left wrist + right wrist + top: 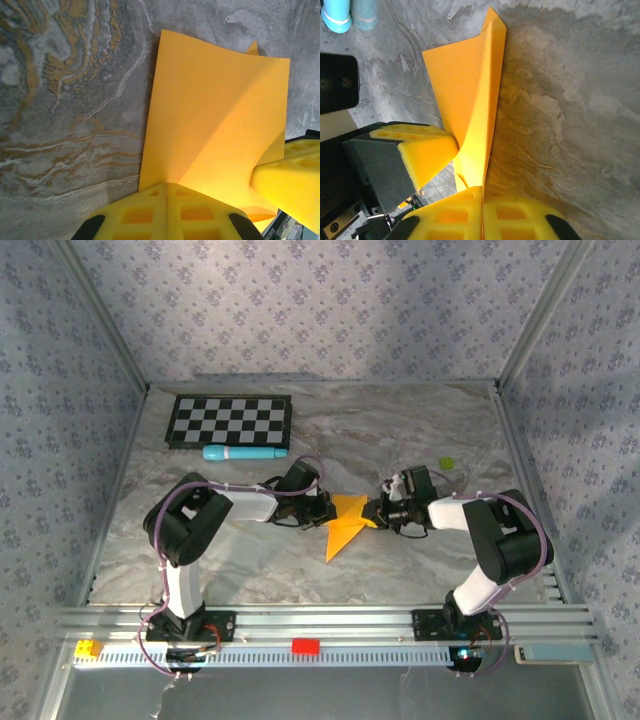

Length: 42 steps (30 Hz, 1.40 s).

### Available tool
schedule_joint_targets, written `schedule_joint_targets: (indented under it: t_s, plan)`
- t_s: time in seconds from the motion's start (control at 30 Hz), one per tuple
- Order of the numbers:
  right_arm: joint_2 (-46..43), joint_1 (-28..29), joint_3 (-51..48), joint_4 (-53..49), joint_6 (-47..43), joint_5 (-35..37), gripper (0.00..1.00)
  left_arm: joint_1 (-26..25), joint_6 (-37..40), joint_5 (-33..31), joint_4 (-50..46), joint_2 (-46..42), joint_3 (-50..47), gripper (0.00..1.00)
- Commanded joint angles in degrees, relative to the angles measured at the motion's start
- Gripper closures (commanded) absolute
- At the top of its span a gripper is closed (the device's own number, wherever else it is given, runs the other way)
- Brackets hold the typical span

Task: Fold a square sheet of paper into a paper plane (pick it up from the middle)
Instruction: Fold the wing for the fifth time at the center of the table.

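From above, we see the orange paper [345, 527] at the middle of the marbled table [440, 430], creased into a pointed shape with its tip toward the near left. The left gripper [326, 508] and the right gripper [380, 514] meet it from either side at its far end. The checkerboard [230, 421] and the light-blue cylinder [243, 452] lie well behind. At the left wrist, we see the left gripper [166, 186] pressed together on the paper's [215, 115] edge, and the other arm's yellow finger [287, 182] touches the sheet at the right. At the right wrist, the right gripper [482, 189] is likewise clamped on the folded paper [470, 85], which stands up along a ridge.
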Motion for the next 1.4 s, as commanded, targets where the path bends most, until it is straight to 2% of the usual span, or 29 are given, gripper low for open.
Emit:
schedule_joint_targets:
  t_s: [0.0,0.07,0.13,0.23,0.4,0.63,0.77,0.93,1.1,1.37]
  plan:
    - [-0.5,-0.4,1.1,-1.8,-0.2,-0.9,0.96,-0.2,1.2,-1.2,-1.1,-1.8,-0.4,0.88]
    - [-1.7,-0.3,0.3,-0.5,1.7,-0.1,0.97,-0.3,1.2,-2.7,-0.5,-4.5,-1.5,0.81]
    - [-3.2,-0.3,-0.5,-0.1,4.0,1.3,0.97,-0.7,2.8,-5.8,-2.3,-8.3,-2.5,0.69]
    - [-5.3,0.0,-1.6,-0.2,6.7,3.8,0.98,-2.5,8.0,-12.0,-9.0,-12.9,-1.5,0.63]
    - [-5.9,0.4,-3.2,2.9,11.7,4.7,0.99,-9.9,14.9,-23.8,-17.1,-15.2,0.9,0.64]
    - [-7.1,0.9,-3.5,3.3,14.1,5.7,0.99,-19.5,19.6,-35.6,-22.1,-12.5,5.1,0.62]
    - [-7.2,0.9,-3.1,2.7,14.5,5.8,0.99,-23.3,21.9,-39.9,-26.0,-9.0,8.6,0.61]
    - [-7.3,1.0,-3.0,2.6,14.9,5.7,0.99,-25.4,23.3,-42.1,-28.9,-5.7,11.3,0.6]
    - [-7.3,1.0,-2.6,2.0,14.9,5.8,0.99,-27.4,24.2,-46.9,-31.2,-3.1,13.1,0.58]
    - [-7.7,1.0,-2.8,1.6,14.7,5.8,0.99,-28.7,25.2,-49.3,-33.2,0.7,15.5,0.62]
